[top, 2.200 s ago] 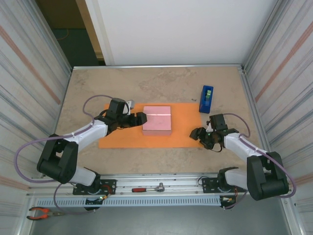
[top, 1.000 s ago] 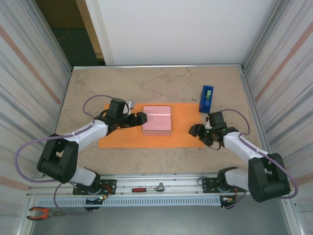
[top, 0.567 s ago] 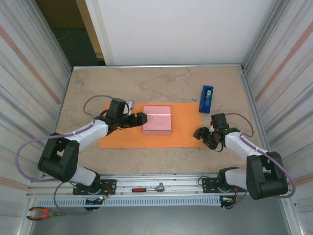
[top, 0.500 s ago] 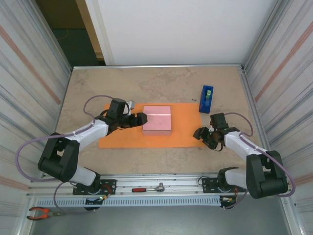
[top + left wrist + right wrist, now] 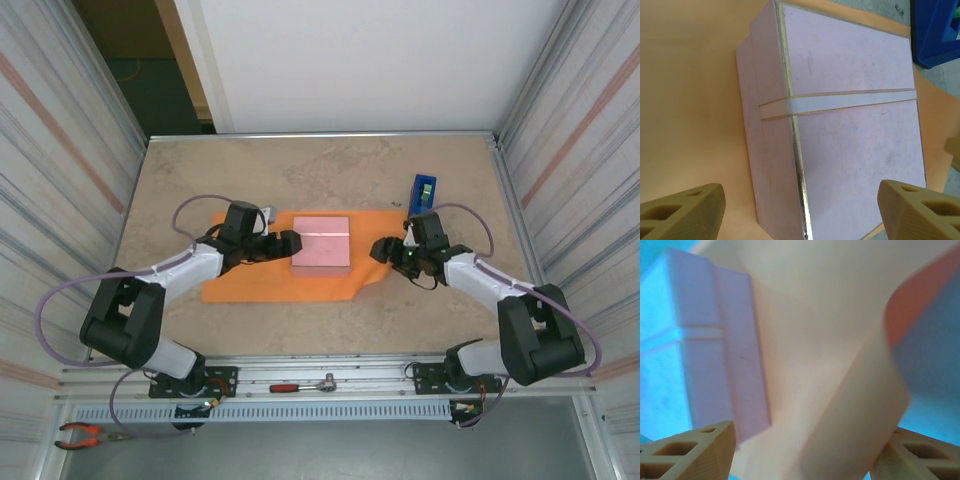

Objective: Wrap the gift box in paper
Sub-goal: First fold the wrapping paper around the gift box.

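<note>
gift box closed, resting on the paper mid-table. left gripper at the box's 9 o'clock, jaws apart. right gripper at 3 o'clock, jaws apart around the paper's raised, curled edge.

I am stretching both arms inward and low, holding my left gripper spread wide and my right gripper parted too.

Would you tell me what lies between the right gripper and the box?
The paper: in the top view its curled right end spans from the right gripper to the box.
</note>
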